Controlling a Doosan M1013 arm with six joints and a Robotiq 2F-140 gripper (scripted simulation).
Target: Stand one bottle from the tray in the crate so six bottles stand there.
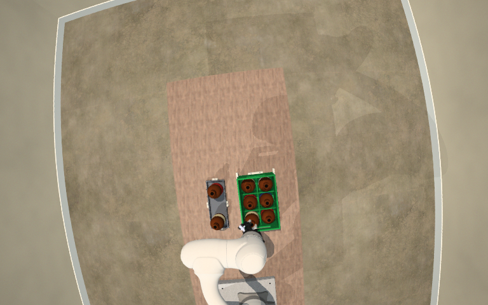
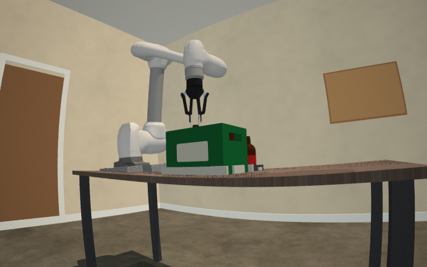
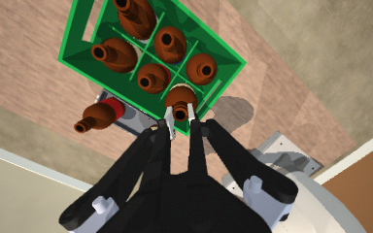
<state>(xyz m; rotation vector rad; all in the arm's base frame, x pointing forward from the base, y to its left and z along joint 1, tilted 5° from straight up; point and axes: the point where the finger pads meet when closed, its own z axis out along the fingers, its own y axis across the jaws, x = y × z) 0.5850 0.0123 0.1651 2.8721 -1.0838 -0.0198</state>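
Observation:
The green crate (image 1: 258, 200) stands on the table with a brown bottle in each of its cells. My gripper (image 3: 181, 112) is shut on the neck of the brown bottle (image 3: 180, 104) in the crate's near-left cell, closest to the arm's base. That bottle (image 1: 252, 218) (image 2: 195, 125) stands low in its cell, and only its top shows above the crate's rim (image 2: 205, 125). The grey tray (image 1: 217, 204) lies left of the crate with two upright brown bottles, one at the far end (image 1: 215, 190) and one at the near end (image 1: 216, 222).
The arm's grey base plate (image 1: 248, 289) sits at the table's near end, just behind the crate. The arm's white elbow (image 1: 223, 255) is raised above the tabletop. A brown door (image 2: 29, 141) and a wall board (image 2: 365, 92) are in the room.

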